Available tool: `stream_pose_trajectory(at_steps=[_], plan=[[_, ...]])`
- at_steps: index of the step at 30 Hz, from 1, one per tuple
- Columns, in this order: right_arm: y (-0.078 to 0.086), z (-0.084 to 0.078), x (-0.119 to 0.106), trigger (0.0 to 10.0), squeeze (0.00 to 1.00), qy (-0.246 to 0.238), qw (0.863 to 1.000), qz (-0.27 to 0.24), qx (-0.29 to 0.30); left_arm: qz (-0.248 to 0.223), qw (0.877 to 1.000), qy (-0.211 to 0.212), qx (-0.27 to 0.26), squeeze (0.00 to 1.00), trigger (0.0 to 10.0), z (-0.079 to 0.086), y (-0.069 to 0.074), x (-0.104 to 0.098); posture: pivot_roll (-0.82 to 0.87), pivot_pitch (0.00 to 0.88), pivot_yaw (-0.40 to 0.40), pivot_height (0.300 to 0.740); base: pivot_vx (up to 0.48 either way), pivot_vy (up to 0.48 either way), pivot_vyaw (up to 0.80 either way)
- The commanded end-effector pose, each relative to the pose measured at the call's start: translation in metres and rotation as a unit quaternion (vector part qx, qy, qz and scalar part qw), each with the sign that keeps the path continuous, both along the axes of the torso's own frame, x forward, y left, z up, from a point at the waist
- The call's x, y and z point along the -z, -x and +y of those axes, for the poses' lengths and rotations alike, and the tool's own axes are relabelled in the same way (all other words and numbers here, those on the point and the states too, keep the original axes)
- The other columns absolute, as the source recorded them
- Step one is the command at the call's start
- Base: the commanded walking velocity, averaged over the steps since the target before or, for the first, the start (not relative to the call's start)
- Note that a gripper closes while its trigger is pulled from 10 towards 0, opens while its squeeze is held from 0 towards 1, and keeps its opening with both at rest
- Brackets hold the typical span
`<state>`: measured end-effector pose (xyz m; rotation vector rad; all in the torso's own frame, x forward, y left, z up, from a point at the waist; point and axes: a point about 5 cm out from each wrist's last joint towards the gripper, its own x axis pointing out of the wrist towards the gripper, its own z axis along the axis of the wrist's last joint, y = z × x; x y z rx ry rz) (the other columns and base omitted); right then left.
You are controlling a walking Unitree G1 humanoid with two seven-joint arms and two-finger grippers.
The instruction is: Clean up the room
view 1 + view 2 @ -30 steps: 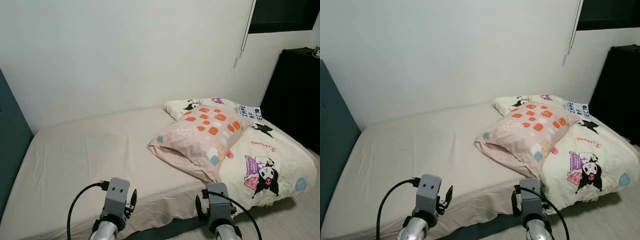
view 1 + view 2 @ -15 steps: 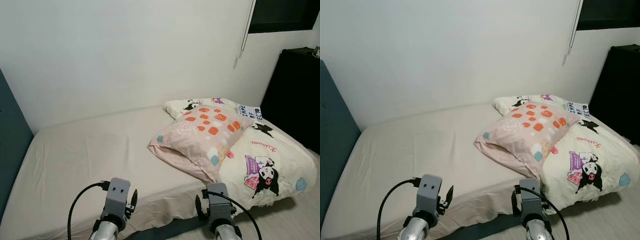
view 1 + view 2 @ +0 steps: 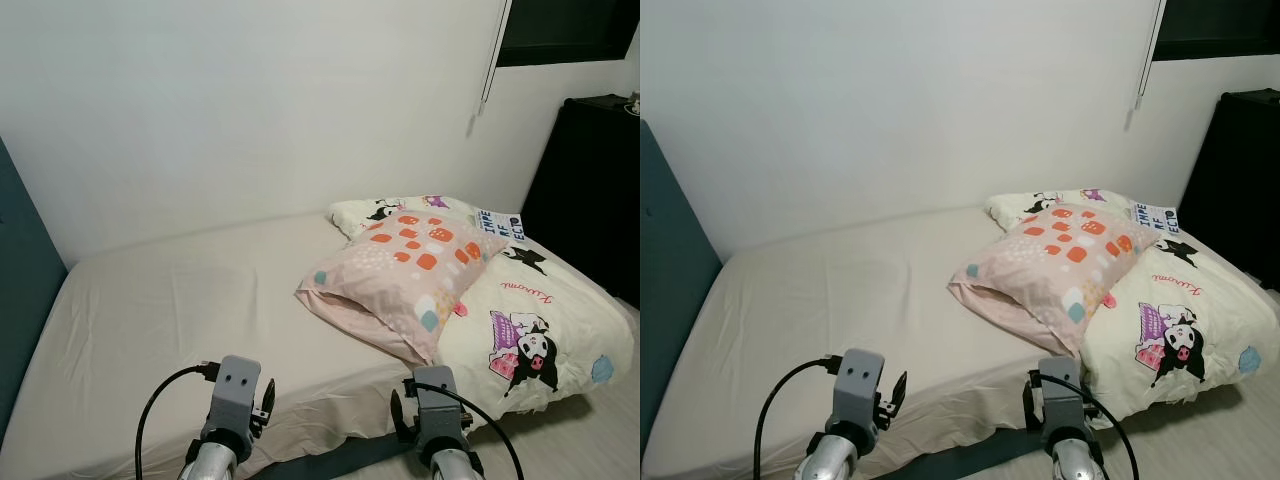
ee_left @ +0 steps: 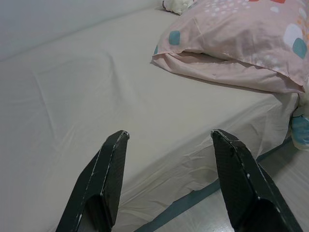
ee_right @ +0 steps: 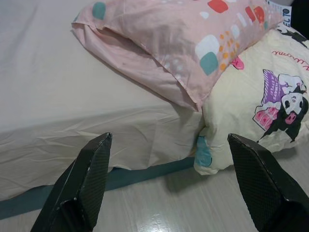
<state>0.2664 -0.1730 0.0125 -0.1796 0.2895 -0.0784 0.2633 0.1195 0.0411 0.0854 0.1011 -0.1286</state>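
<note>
Both empty and spread wide, the left gripper (image 4: pixel 166 181) and right gripper (image 5: pixel 169 181) hover unmoved over the last second at the bed (image 3: pixel 180 300) edge, cleanup unstarted, the pink pillow (image 3: pixel 400 265) at 2 o'clock atop the cartoon-print duvet (image 3: pixel 540 320).

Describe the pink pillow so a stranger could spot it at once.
Start at the bed with the beige sheet against the white wall. On its right half lies the pink pillow with orange, white and teal blocks, resting partly on a cream cartoon-print duvet. Only it is pink with plain blocks; the duvet shows black-and-white characters.
</note>
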Motion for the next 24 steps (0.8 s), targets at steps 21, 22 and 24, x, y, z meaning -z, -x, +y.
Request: stream_pose_trajectory(at_steps=[21, 22, 24], plan=[[0.0021, 0.0007, 0.0012, 10.0, 0.00, 0.003, 1.000, 0.001, -0.001, 0.003, 1.000, -0.007, 0.002, 0.00, 10.0, 0.0020, 0.0025, 0.0008, -0.04, 0.000, 0.011, 0.740, 0.000, 0.000, 0.00], [0.0021, 0.0007, 0.0012, 10.0, 0.00, 0.003, 1.000, 0.001, -0.001, 0.003, 1.000, -0.007, 0.002, 0.00, 10.0, 0.0020, 0.0025, 0.0008, -0.04, 0.000, 0.011, 0.740, 0.000, 0.000, 0.00], [0.0022, 0.0007, 0.0014, 10.0, 0.00, 0.003, 1.000, 0.002, 0.000, 0.004, 1.000, -0.007, 0.001, 0.00, 10.0, 0.0023, 0.0025, 0.0008, -0.04, 0.000, 0.012, 0.740, 0.000, 0.000, 0.00]])
